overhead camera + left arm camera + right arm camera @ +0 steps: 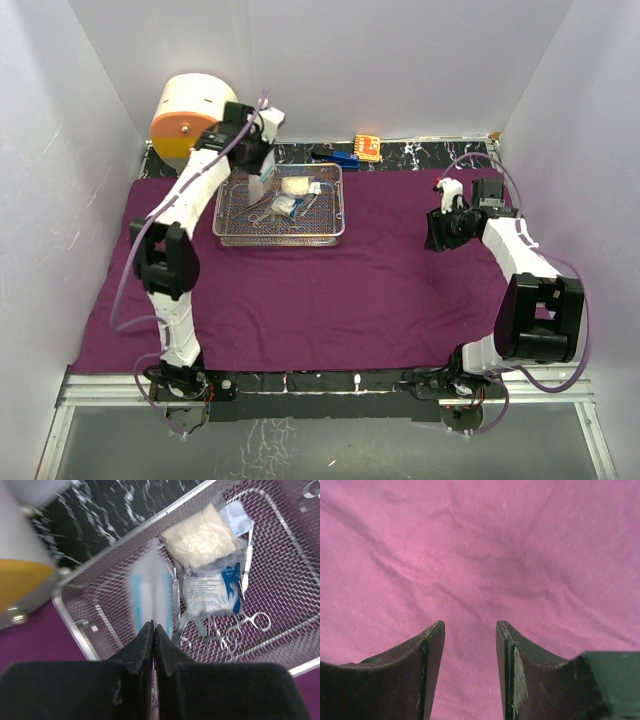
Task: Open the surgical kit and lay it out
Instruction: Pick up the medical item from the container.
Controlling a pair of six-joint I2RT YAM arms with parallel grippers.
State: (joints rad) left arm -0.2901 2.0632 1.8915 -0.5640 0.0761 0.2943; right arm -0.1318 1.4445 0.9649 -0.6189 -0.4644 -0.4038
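Toward the back left of the table, a wire tray (pixel 281 240) sits on the spread purple cloth (pixel 330 295), with a cream-and-orange drum (pixel 186 115) just behind its left corner. The left gripper (pixel 153 626) hangs over the left part of the tray with its jaws pressed together on the near edge of a flat white packet (pixel 150 596) with blue sides. The packet sticks straight out from the fingertips, over the mesh. It is blurred in the left wrist view, so I cannot tell whether its far end touches the tray floor. The rest of the kit lies in the tray to the right of those jaws. A packet of cream gauze (pixel 202 535) is toward the back, a clear packet with blue print (pixel 212 589) lies just in front of it, and steel instruments with ring handles (pixel 247 622) lie beside and partly under the printed packet. A slim scalpel (pixel 248 562) lies along the right edge of the packets. The right gripper (pixel 470 625) is well apart from the tray, out over the right side of the cloth. Its jaws are spread and hold nothing, and only bare, wrinkled cloth shows between them.
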